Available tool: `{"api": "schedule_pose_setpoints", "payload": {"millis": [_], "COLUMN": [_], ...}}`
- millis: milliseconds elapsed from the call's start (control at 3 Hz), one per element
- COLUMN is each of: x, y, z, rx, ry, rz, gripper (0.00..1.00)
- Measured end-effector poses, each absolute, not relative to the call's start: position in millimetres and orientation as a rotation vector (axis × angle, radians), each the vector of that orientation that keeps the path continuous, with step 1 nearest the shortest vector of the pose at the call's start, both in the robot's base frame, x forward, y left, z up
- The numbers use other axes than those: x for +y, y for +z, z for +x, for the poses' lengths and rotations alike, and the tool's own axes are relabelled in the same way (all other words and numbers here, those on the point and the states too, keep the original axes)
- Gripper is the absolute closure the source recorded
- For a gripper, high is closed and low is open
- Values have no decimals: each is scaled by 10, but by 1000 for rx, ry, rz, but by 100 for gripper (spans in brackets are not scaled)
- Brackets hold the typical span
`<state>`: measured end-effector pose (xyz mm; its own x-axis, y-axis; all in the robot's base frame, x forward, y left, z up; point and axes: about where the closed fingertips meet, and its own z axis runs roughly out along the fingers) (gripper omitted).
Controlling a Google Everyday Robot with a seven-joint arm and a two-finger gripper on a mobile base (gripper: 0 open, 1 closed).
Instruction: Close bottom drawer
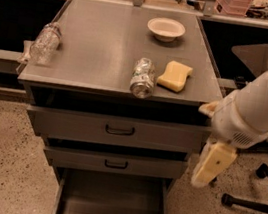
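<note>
The bottom drawer [114,199] of the grey metal cabinet stands pulled far out toward me. Its deep plain interior is empty, and its front runs along the lower edge of the view with the handle hidden. My gripper [213,165], a cream-coloured end piece on the white arm, hangs pointing down beside the cabinet's right side. It is level with the middle drawer [115,163], above and to the right of the bottom drawer, and touches nothing.
The top drawer [115,129] and middle drawer sit slightly forward of the frame. On the cabinet top [99,38] are a white bowl [165,29], a yellow sponge [175,76], a crushed can [142,77] and a clear bottle [45,42]. Chair legs [253,201] stand on the floor at right.
</note>
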<state>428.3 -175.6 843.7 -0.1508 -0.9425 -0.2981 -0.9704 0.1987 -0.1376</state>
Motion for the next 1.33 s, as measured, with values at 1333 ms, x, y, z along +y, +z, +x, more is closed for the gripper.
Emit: {"api": "schedule_pose_setpoints", "payload": {"millis": [1333], "x": [-1448], "y": [6857], "z": [3839], "rx": [2071], "ry": [133], "rz": [-2016], "gripper": [0]}}
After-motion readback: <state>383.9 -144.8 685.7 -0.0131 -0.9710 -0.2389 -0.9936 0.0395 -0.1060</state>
